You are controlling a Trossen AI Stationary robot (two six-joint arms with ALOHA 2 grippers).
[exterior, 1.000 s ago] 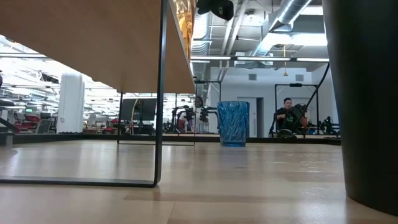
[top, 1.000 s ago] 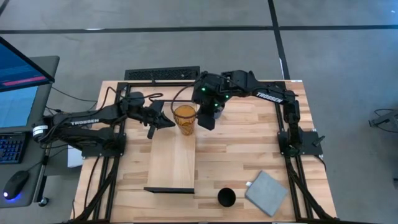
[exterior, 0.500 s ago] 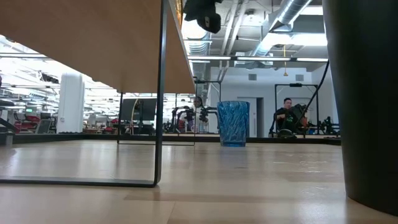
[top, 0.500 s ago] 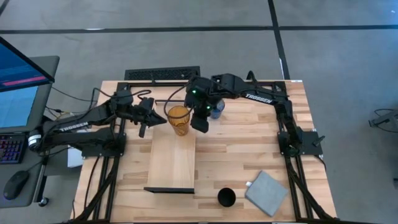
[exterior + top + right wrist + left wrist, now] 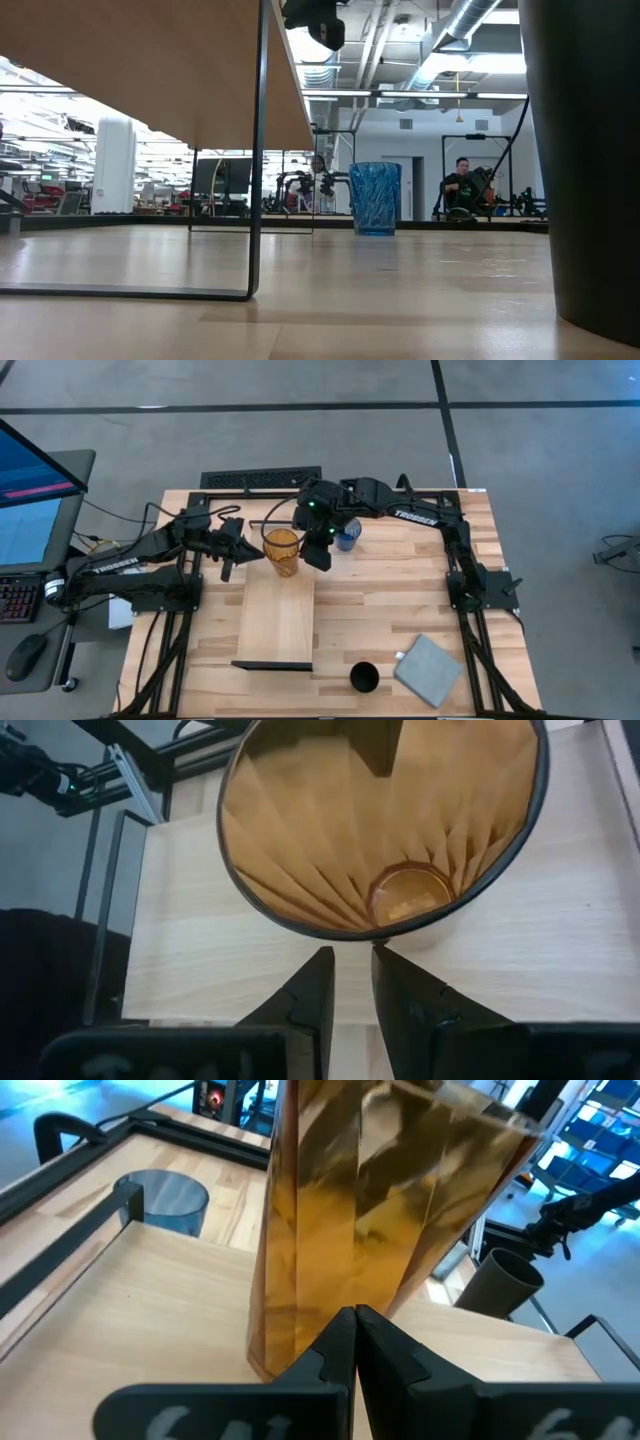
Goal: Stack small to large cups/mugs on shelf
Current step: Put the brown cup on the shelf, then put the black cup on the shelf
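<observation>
The amber cup (image 5: 283, 550) stands upright on the far end of the pale shelf (image 5: 277, 625); it also shows in the left wrist view (image 5: 380, 1210) and the right wrist view (image 5: 385, 830). My right gripper (image 5: 320, 552) is at the cup's right side, its fingers a narrow gap apart (image 5: 352, 960). My left gripper (image 5: 243, 552) is shut, its tips (image 5: 355, 1315) close to the cup's left wall. The blue cup (image 5: 348, 540) stands on the table to the right of the shelf's far end. The black cup (image 5: 364, 678) stands on the table at the near edge. My right gripper has its fingertips (image 5: 325, 960) against the outer wall just under the amber cup's rim (image 5: 350, 934), coming from the table's right and slanting down. Neither finger is inside the cup. The cup stands on its base on the shelf. My left gripper: I cannot tell whether its shut tips touch the cup's lower wall (image 5: 300, 1330).
A grey square pad (image 5: 428, 668) lies near the table's near right corner. The shelf is raised on dark end frames (image 5: 258, 150). A dark bar (image 5: 262, 479) lies along the far edge. A person (image 5: 462, 185) sits in the room behind.
My right gripper has gone toward the table's left, and the amber cup has slid the same way along the shelf's far end, staying upright. My left gripper has drawn back toward the table's left edge.
</observation>
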